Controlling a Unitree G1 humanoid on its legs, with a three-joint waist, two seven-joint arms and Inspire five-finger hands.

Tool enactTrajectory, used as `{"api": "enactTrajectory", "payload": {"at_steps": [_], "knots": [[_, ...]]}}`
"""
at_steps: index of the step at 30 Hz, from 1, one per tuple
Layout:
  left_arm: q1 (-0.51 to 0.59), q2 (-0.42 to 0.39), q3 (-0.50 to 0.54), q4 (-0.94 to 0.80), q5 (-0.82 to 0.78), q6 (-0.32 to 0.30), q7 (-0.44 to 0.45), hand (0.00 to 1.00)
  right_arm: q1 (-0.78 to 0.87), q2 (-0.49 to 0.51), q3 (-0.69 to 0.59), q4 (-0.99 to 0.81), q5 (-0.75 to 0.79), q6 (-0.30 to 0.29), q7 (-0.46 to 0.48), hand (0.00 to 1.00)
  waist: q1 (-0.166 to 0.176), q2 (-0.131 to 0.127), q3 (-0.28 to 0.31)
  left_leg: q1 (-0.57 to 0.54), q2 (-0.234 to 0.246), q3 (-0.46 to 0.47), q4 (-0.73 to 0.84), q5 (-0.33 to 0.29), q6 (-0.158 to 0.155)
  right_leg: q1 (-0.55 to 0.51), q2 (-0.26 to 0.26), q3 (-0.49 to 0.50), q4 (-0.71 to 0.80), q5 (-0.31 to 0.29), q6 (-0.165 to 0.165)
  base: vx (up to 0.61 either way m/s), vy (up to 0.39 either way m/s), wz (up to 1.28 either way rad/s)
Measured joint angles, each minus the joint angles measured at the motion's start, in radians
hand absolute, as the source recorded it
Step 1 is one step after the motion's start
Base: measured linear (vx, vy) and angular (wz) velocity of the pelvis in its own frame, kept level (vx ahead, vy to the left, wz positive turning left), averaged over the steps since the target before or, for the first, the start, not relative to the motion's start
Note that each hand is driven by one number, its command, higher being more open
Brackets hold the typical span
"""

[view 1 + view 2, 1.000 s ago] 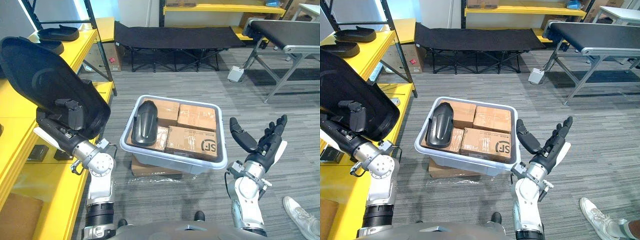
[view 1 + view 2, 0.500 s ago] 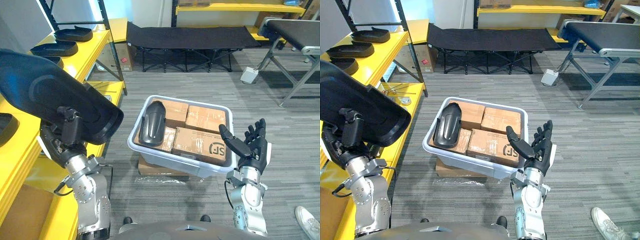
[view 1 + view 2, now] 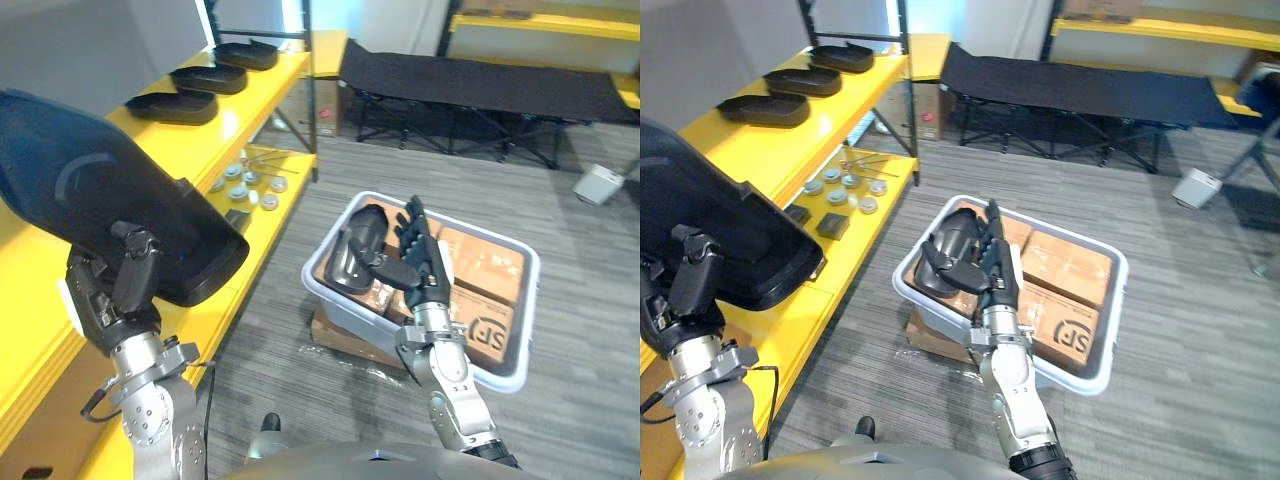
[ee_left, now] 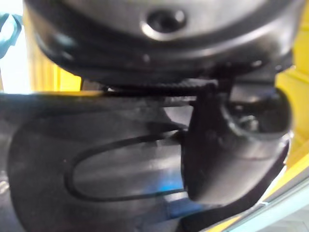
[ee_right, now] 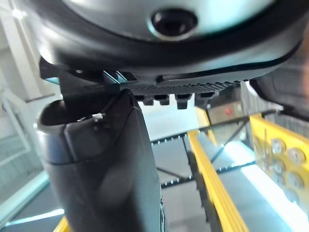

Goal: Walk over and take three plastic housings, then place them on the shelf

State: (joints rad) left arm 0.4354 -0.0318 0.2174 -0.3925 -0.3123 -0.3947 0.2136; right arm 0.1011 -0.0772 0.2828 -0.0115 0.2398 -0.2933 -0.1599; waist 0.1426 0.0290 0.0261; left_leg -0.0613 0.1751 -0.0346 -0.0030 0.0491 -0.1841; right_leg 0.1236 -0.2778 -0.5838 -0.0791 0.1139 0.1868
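A big black plastic housing (image 3: 90, 200) is held up at the left, over the yellow shelf (image 3: 262, 90). My left hand (image 3: 115, 290) is shut on its lower edge; in the left wrist view the thumb (image 4: 227, 145) presses on the housing (image 4: 96, 164). A second black housing (image 3: 355, 250) lies in the grey bin (image 3: 500, 365) on the floor. My right hand (image 3: 415, 260) stands open and upright in front of the bin, holding nothing. Three more housings (image 3: 190, 105) sit in a row on the shelf's upper level.
Brown cardboard boxes (image 3: 490, 270) fill the rest of the bin, which rests on a flat box (image 3: 345, 335). Small round parts (image 3: 250, 185) lie on the lower yellow shelf level. A black folding cot (image 3: 480, 85) stands at the back.
The camera has swung left toward the shelf. My right hand has moved from the bin's right side to in front of its left part. The left hand still holds the housing.
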Motion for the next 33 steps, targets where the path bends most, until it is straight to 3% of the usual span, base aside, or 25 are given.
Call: {"api": "enactTrajectory", "payload": {"at_steps": [2, 4, 9, 14, 15, 16, 17, 18, 19, 20, 21, 22, 24, 25, 28, 30, 33], "knots": [[0.021, -0.001, 0.018, -0.019, -0.001, -0.001, -0.026, 0.0, -0.016, 0.0, 0.004, 0.0, -0.001, 0.003, -0.002, 1.0, 0.031, -0.004, 0.003, -0.01, -0.008, -0.022, -0.001, 0.0, 0.0, 0.007, -0.004, -0.022, 0.004, -0.012, -0.003, 0.01, 0.001, 0.33], [0.04, -0.001, 0.018, -0.037, -0.009, -0.002, -0.051, 0.0, -0.03, -0.008, 0.003, 0.0, -0.035, 0.003, -0.025, 1.0, 0.037, -0.006, 0.006, -0.019, -0.013, -0.041, 0.0, 0.003, 0.002, -0.002, -0.016, -0.038, 0.042, -0.033, 0.002, 0.02, 0.003, 0.28], [0.039, 0.005, -0.013, -0.048, -0.008, -0.002, -0.085, 0.0, -0.044, -0.015, 0.002, 0.0, -0.075, -0.007, -0.111, 1.0, 0.031, -0.023, 0.03, -0.019, -0.015, -0.089, 0.001, 0.007, -0.003, -0.016, -0.034, -0.009, 0.163, -0.117, -0.002, 0.01, -0.016, 0.29], [0.034, 0.01, -0.051, -0.048, 0.009, 0.005, -0.07, 0.0, -0.034, -0.029, -0.016, 0.0, -0.071, -0.005, -0.114, 1.0, 0.017, -0.014, 0.054, -0.04, -0.016, -0.156, 0.032, 0.015, -0.008, 0.004, -0.044, -0.022, 0.267, -0.208, 0.016, -0.01, -0.062, 0.44], [0.031, 0.011, -0.07, -0.048, 0.009, 0.009, -0.078, 0.0, -0.019, -0.033, -0.044, 0.0, -0.075, -0.004, -0.113, 1.0, 0.011, -0.008, 0.059, -0.066, -0.022, -0.153, 0.036, 0.046, 0.007, 0.024, -0.044, -0.072, 0.275, -0.223, 0.016, -0.03, -0.085, 1.3], [0.024, 0.013, -0.087, -0.048, 0.009, 0.013, -0.095, 0.0, 0.004, -0.033, -0.081, -0.005, -0.078, -0.004, -0.114, 1.0, -0.002, -0.008, 0.061, -0.095, -0.035, -0.111, 0.031, 0.08, 0.049, 0.046, -0.045, -0.13, 0.274, -0.235, 0.011, -0.05, -0.054, 1.87], [0.005, 0.017, -0.098, -0.046, 0.009, 0.013, -0.123, 0.0, 0.029, -0.027, -0.137, -0.006, -0.079, -0.003, -0.118, 1.0, -0.014, -0.009, 0.083, -0.115, -0.025, -0.005, 0.027, 0.075, 0.172, 0.081, -0.045, -0.209, 0.278, -0.24, 0.015, -0.02, -0.014, 1.79], [-0.003, 0.022, -0.107, -0.046, 0.009, 0.013, -0.137, 0.0, 0.043, -0.03, -0.166, -0.009, -0.08, -0.003, -0.123, 1.0, -0.017, -0.003, 0.099, -0.13, -0.005, 0.078, 0.045, 0.078, 0.206, 0.1, -0.044, -0.239, 0.287, -0.24, 0.015, -0.02, 0.048, 1.93], [0.001, 0.029, -0.122, -0.045, 0.008, 0.012, -0.152, 0.0, 0.079, -0.046, -0.212, -0.021, -0.079, -0.004, -0.13, 1.0, -0.033, 0.008, 0.114, -0.157, 0.027, 0.198, 0.077, 0.097, 0.21, 0.123, -0.051, -0.264, 0.317, -0.252, 0.021, 0.0, 0.132, 1.67], [0.013, 0.035, -0.13, -0.045, 0.008, 0.012, -0.153, 0.0, 0.105, -0.062, -0.25, -0.032, -0.079, -0.004, -0.131, 1.0, -0.038, 0.022, 0.108, -0.159, 0.019, 0.24, 0.07, 0.151, 0.162, 0.128, -0.083, -0.26, 0.367, -0.289, 0.039, 0.01, 0.155, 1.41], [0.017, 0.039, -0.13, -0.045, 0.008, 0.012, -0.144, 0.0, 0.106, -0.069, -0.264, -0.031, -0.077, -0.005, -0.129, 1.0, -0.037, 0.021, 0.11, -0.157, 0.006, 0.243, 0.068, 0.158, 0.121, 0.127, -0.105, -0.258, 0.388, -0.304, 0.055, 0.03, 0.154, 0.64], [0.033, 0.042, -0.122, -0.045, 0.006, 0.012, -0.114, 0.0, 0.1, -0.077, -0.271, -0.032, -0.076, -0.007, -0.114, 1.0, -0.032, 0.007, 0.119, -0.155, -0.017, 0.259, 0.068, 0.161, 0.11, 0.114, -0.138, -0.245, 0.409, -0.308, 0.058, 0.03, 0.121, -0.05], [0.05, 0.048, -0.09, -0.045, 0.004, 0.013, -0.088, 0.0, 0.095, -0.062, -0.258, -0.035, -0.074, -0.027, -0.073, 1.0, -0.031, -0.007, 0.131, -0.135, -0.036, 0.291, 0.071, 0.157, 0.113, 0.111, -0.167, -0.212, 0.407, -0.305, 0.063, 0.02, 0.086, -0.27], [0.047, 0.053, -0.079, -0.045, 0.004, 0.015, -0.075, 0.0, 0.098, -0.052, -0.238, -0.041, -0.073, -0.035, -0.046, 1.0, -0.029, -0.026, 0.142, -0.129, -0.043, 0.299, 0.072, 0.153, 0.118, 0.111, -0.177, -0.203, 0.406, -0.302, 0.065, 0.0, 0.038, -0.14], [0.046, 0.076, -0.084, -0.044, 0.004, 0.033, -0.076, 0.0, 0.1, -0.035, -0.216, -0.046, -0.059, -0.065, -0.001, 1.0, -0.029, -0.045, 0.157, -0.128, -0.046, 0.3, 0.065, 0.151, 0.122, 0.111, -0.176, -0.202, 0.4, -0.296, 0.062, 0.0, 0.012, -0.03], [0.046, 0.077, -0.094, -0.042, 0.004, 0.046, -0.074, 0.0, 0.097, -0.038, -0.215, -0.058, -0.056, -0.07, 0.005, 1.0, -0.027, -0.032, 0.164, -0.125, -0.054, 0.298, 0.046, 0.157, 0.126, 0.109, -0.174, -0.194, 0.394, -0.301, 0.057, -0.03, 0.024, 0.08], [0.043, 0.075, -0.122, -0.043, 0.008, 0.045, -0.059, 0.0, 0.06, -0.045, -0.214, -0.07, -0.029, -0.072, -0.005, 1.0, -0.032, 0.015, 0.189, -0.126, -0.072, 0.28, 0.013, 0.186, 0.138, 0.102, -0.18, -0.19, 0.41, -0.325, 0.059, -0.07, 0.029, 0.23]]}}
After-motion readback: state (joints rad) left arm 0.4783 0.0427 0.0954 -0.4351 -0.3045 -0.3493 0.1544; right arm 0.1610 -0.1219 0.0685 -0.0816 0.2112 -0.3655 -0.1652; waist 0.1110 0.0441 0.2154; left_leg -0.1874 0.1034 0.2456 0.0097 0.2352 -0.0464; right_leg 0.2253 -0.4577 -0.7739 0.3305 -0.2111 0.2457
